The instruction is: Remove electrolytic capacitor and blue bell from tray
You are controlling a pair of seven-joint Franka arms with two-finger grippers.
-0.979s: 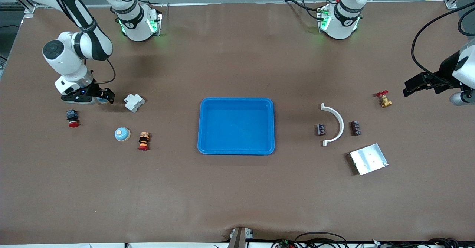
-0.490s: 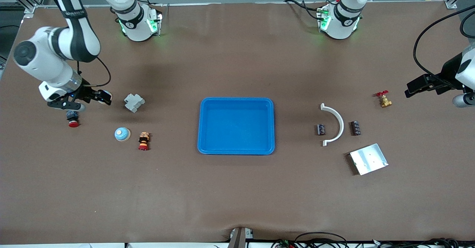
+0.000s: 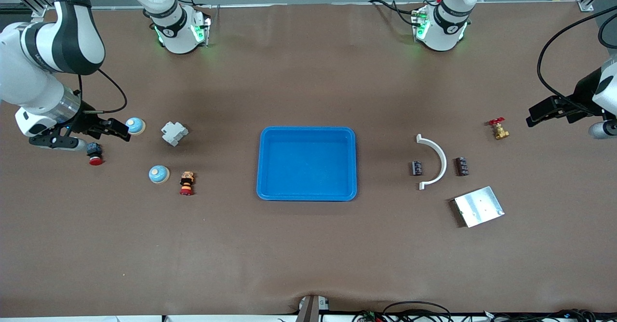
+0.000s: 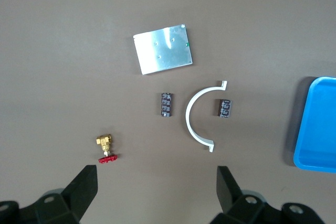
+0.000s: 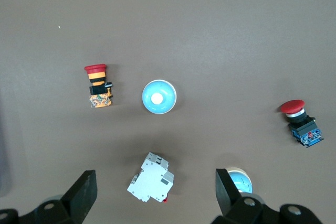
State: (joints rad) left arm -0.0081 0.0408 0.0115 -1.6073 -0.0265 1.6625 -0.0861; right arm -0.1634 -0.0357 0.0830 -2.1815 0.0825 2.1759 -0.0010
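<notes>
Two light-blue bells stand at the right arm's end of the table: one [image 3: 158, 174] beside an orange-and-red stop switch, the other [image 3: 135, 126] farther from the front camera, beside a white circuit breaker. Both show in the right wrist view [image 5: 159, 97] [image 5: 241, 182]. Two dark capacitors [image 3: 417, 168] [image 3: 462, 166] lie on either side of a white arc at the left arm's end, and both show in the left wrist view [image 4: 225, 108] [image 4: 166, 104]. My right gripper [image 3: 58, 141] [image 5: 155, 190] is open and empty, high over the table's end. My left gripper [image 3: 555, 117] [image 4: 157, 190] is open and empty, up near the brass valve.
A blue tray [image 3: 307, 163] sits mid-table. A white circuit breaker [image 3: 174, 133], an orange-and-red stop switch [image 3: 186, 182] and a red push button [image 3: 94, 154] lie near the bells. A white arc [image 3: 434, 160], a brass valve [image 3: 499, 129] and a metal plate [image 3: 478, 206] lie near the capacitors.
My right arm has swung up and out toward its end of the table, uncovering the second bell. My left arm has hardly moved.
</notes>
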